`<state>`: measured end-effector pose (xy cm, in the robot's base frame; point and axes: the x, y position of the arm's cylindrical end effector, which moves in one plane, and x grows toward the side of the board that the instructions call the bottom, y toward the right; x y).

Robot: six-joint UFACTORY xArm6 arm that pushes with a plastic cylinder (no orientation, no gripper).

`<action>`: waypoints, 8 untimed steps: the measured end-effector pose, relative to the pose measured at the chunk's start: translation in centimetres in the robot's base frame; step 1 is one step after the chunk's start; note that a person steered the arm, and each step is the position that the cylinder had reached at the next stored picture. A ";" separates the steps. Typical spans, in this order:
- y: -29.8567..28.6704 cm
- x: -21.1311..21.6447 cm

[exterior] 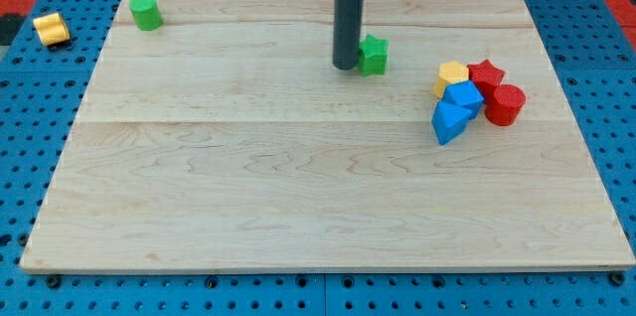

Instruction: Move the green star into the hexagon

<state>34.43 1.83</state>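
The green star (374, 55) lies on the wooden board, above its middle. My tip (346, 65) rests right against the star's left side. The yellow hexagon (450, 78) sits to the star's right and a little lower, at the left of a tight cluster with a red star (486, 74), a red cylinder (505, 104), a blue cube (463, 96) and a blue wedge-shaped block (447, 123).
A green cylinder (146, 12) stands near the board's top left corner. A yellow cube (51, 29) lies off the board on the blue pegboard at the view's left. The wooden board (298, 187) ends in edges on all sides.
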 end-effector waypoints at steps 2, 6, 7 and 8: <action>3.6 -0.3; 6.5 -1.8; 6.9 0.7; 6.6 0.7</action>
<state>35.13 8.44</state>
